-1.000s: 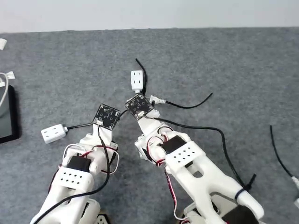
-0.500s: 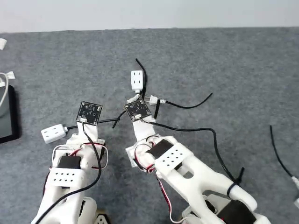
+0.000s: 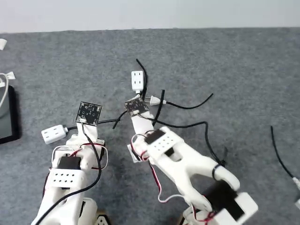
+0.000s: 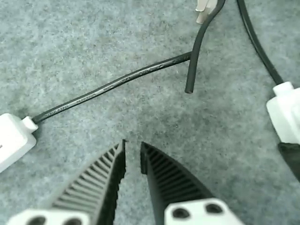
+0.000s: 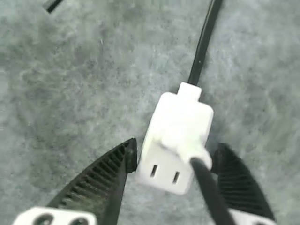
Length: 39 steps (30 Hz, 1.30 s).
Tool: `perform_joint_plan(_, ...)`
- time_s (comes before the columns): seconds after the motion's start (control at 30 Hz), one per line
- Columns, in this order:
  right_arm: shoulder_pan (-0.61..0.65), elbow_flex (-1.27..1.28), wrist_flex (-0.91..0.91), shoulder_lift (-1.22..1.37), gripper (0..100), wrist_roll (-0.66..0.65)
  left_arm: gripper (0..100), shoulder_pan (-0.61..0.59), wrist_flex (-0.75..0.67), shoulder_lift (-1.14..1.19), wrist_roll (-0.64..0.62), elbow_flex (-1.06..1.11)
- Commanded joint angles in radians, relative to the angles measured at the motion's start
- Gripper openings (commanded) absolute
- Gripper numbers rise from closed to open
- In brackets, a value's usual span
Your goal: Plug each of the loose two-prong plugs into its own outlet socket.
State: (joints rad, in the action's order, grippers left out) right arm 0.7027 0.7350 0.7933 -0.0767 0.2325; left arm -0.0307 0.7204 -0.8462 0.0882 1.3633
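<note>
base: run me across the counter, left to right.

op: far left, a white outlet socket lies flat, its cord trailing toward the middle. my left claw hangs just above the felt near it, all but closed, a thin slit between the fingers and nothing in it. that socket sits off to one side of the claw, not in front of it.

base: middle?

op: second outlet socket, long axis pointing away from the arms, cord leaving its far end. my right claw is open and straddles it, one finger close against a corner, the other standing clear. the slotted end faces back toward my wrist. a black cord crosses in front of that end.

base: and the plug?

op: two-prong plug lies just beside that socket, on its right and farther from the arms. its long axis runs crosswise to the socket's, prongs pointing left. the right arm is much the nearer. i judge the plug needs a quarter turn before prongs and slots line up, and something must steady the socket.

base: further right?

op: a loose cord well apart near the edge; i can't make out its plug properly.
</note>
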Motion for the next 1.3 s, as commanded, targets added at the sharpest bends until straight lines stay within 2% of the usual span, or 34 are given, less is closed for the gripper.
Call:
perform_joint_plan(0.0,-0.027,-0.095,0.045,0.005,0.0,-0.124,1,-0.002,-0.025,-0.017,-0.008,-0.059)
perform_joint_plan(0.07,-0.048,-0.095,0.091,-0.008,2.8,-0.152,1,0.000,-0.025,-0.017,-0.008,-0.059)
perform_joint_plan(0.17,-0.101,-0.086,0.150,-0.071,1.2,-0.153,1,0.000,-0.025,-0.017,-0.008,-0.059)
perform_joint_plan(0.33,-0.326,-0.055,0.265,-0.282,0.8,-0.157,1,0.002,-0.025,-0.015,-0.008,-0.058)
perform_joint_plan(0.47,-0.631,-0.051,0.364,-0.456,0.8,-0.186,1,0.003,-0.025,-0.015,-0.008,-0.058)
perform_joint_plan(0.67,-1.170,-0.015,0.414,-0.587,0.8,-0.394,1,0.005,-0.025,-0.014,-0.008,-0.058)
perform_joint_plan(0.77,-1.408,0.037,0.349,-0.588,0.8,-0.502,1,0.005,-0.025,-0.011,-0.008,-0.058)
perform_joint_plan(0.9,-1.646,0.147,0.160,-0.588,0.9,-0.634,1,0.006,-0.025,-0.009,-0.008,-0.056)
perform_joint_plan(1.03,-1.765,0.242,-0.041,-0.588,1.2,-0.726,1,0.008,-0.041,-0.014,-0.008,-0.033)
perform_joint_plan(1.13,-1.799,0.255,-0.093,-0.588,2.3,-0.735,2,0.008,-0.069,-0.014,-0.008,-0.015)
perform_joint_plan(1.27,-1.793,0.255,0.004,-0.590,17.7,-0.689,2,0.008,-0.068,-0.014,-0.009,-0.019)
